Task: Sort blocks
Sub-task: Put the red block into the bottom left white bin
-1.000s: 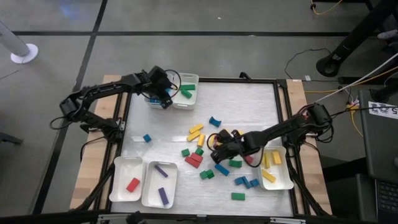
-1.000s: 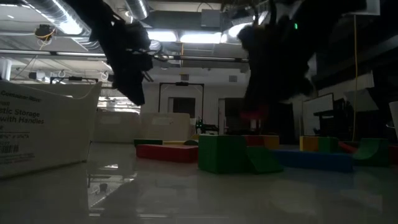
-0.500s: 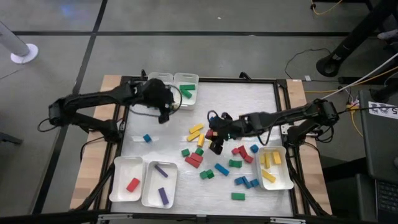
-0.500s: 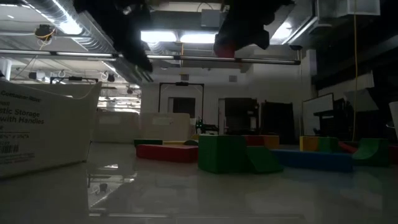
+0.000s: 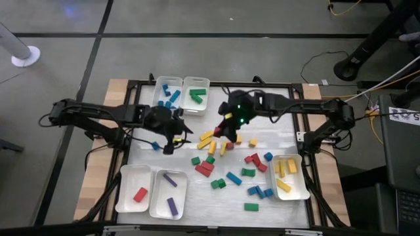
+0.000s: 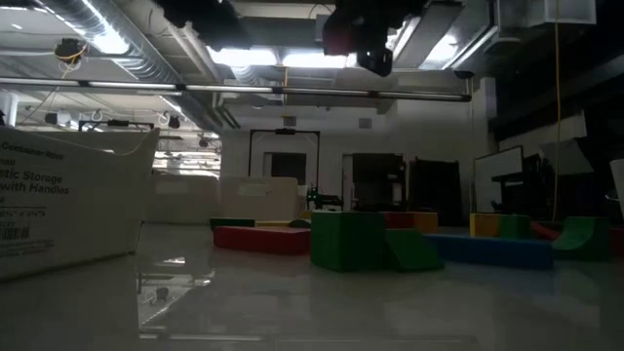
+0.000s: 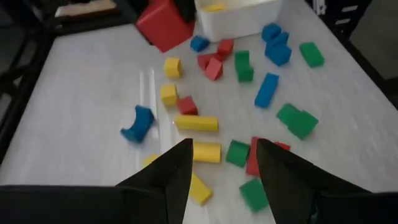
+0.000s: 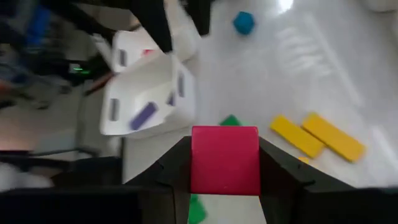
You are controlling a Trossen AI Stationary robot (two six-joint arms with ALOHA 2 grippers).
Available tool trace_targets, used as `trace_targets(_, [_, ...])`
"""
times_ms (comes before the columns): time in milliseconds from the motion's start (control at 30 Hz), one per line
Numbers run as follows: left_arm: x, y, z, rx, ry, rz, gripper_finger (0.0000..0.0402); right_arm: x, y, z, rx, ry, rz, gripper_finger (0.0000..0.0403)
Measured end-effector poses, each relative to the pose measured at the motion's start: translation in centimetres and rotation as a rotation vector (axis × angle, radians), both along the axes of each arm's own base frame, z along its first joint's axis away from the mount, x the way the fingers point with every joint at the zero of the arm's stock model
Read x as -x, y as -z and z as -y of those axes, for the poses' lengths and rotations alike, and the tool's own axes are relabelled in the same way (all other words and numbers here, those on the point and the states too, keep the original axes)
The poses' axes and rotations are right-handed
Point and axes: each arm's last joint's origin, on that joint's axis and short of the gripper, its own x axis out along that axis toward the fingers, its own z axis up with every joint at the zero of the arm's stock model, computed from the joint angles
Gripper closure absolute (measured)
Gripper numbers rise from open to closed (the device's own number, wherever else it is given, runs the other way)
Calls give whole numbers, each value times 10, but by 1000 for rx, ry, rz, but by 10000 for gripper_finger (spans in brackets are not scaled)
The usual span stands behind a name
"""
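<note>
My right gripper (image 5: 225, 130) hangs high over the middle of the table, shut on a red cube (image 8: 225, 158). The low view shows it near the ceiling line (image 6: 359, 44), well clear of the table top. My left gripper (image 7: 221, 168) is open and empty. It hovers over the table's left-middle (image 5: 173, 136), near a lone blue block (image 5: 155, 145). Loose red, yellow, blue and green blocks (image 7: 199, 123) lie flat on the white table top. Two yellow bars (image 8: 317, 137) lie below the right gripper. My right gripper pinches the red cube by two opposite side faces (image 8: 198, 163), one finger on each. The cube is lifted clear of the table. Its broad red face is turned toward the wrist camera.
Two white trays stand at the far edge, one with blue blocks (image 5: 169, 93) and one with green (image 5: 195, 94). At the near left are a tray with a red block (image 5: 134, 189) and one with purple bars (image 5: 169, 194). A tray with yellow blocks (image 5: 289, 177) sits near right.
My right gripper has risen from the block cluster with the red cube and carried it toward the far edge and slightly left. My left gripper has left the blue tray at the far edge and swung toward the table's middle.
</note>
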Motion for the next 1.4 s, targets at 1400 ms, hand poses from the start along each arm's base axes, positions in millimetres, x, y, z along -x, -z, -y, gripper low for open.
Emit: trace_targets(1400, [-57, 1, 24, -588, 170, 340, 235, 1, -2, 9, -141, -132, 32, 261])
